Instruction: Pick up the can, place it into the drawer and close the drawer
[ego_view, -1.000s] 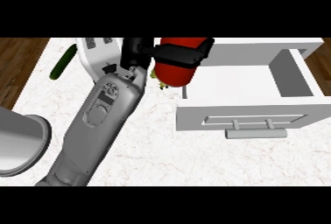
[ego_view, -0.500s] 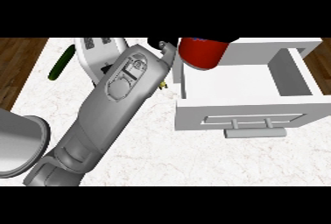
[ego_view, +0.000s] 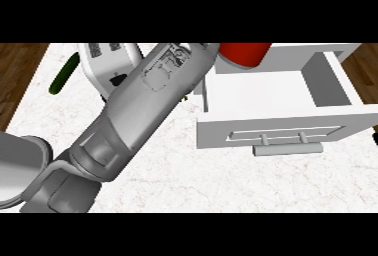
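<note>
Moved further over the open drawer (ego_view: 280, 117), the red can (ego_view: 244, 53); fingers hidden, grip unclear.

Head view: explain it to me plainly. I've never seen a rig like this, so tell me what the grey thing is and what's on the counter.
The camera sits where the robot's head would be, looking steeply down at a white counter. The big grey shape is the robot's left forearm, reaching toward the far edge; its hand is hidden, so I cannot see the grip. A red can sits at the arm's tip, over the back of an open white drawer. A green vegetable and a white appliance lie far left.
</note>
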